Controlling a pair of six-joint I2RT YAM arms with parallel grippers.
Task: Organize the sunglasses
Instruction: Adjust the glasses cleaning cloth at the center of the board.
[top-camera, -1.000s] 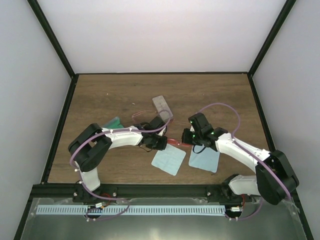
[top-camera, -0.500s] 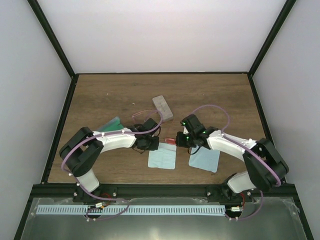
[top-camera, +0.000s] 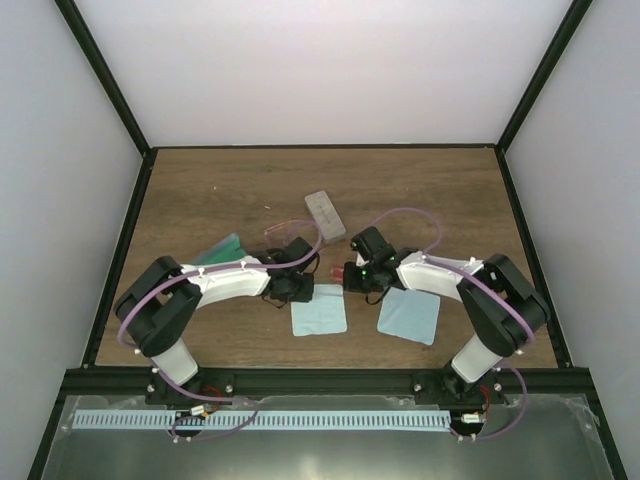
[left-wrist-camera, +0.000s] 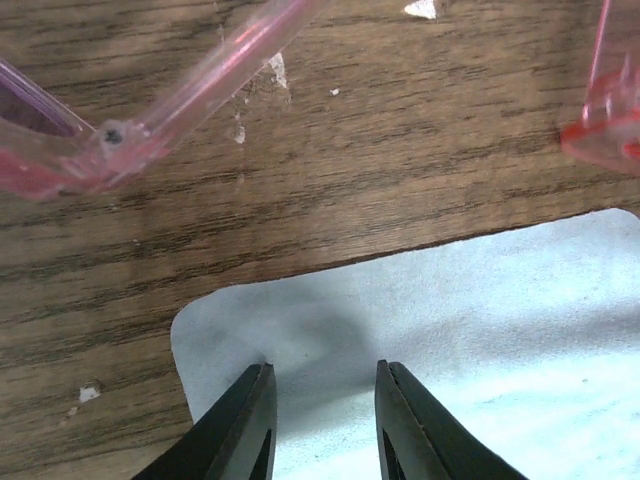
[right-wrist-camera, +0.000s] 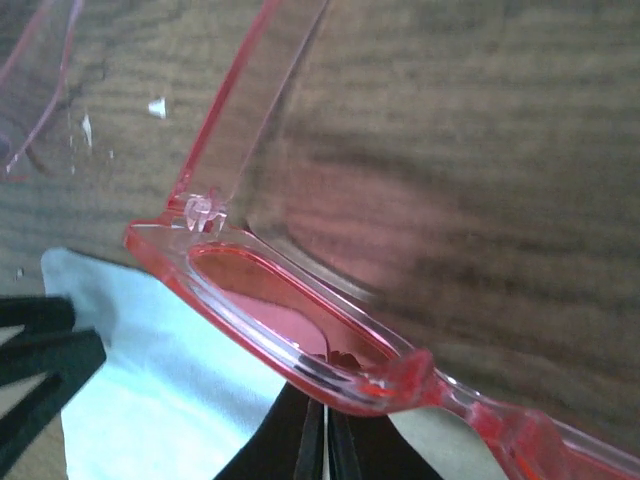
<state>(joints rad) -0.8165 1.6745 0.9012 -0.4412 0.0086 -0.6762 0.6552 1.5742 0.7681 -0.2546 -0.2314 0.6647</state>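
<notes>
- The right end effector (right-wrist-camera: 325, 445) is pinched together on the lower rim of the translucent red plastic-framed sunglasses (right-wrist-camera: 300, 330). They sit at the centre of the overhead view, at the far edge of a light-blue square fabric cloth (left-wrist-camera: 480, 330).
- The left end effector (left-wrist-camera: 322, 400) has its jaws slightly apart over that cloth's corner, gripping nothing.
- To do this step well, I judge: keep the pinch on the frame and off the lens. Move slowly (the slender arm juts out unfolded and could snag). Keep the left end effector low, ready to steady the cloth on the brown wooden counter (top-camera: 200, 190).
- Counted: two pairs of sunglasses; two light-blue cloths, the second cloth (top-camera: 408, 316) lower right of centre; one grey oblong case (top-camera: 323, 212) above centre; one green item (top-camera: 226, 246), half hidden, at left.
</notes>
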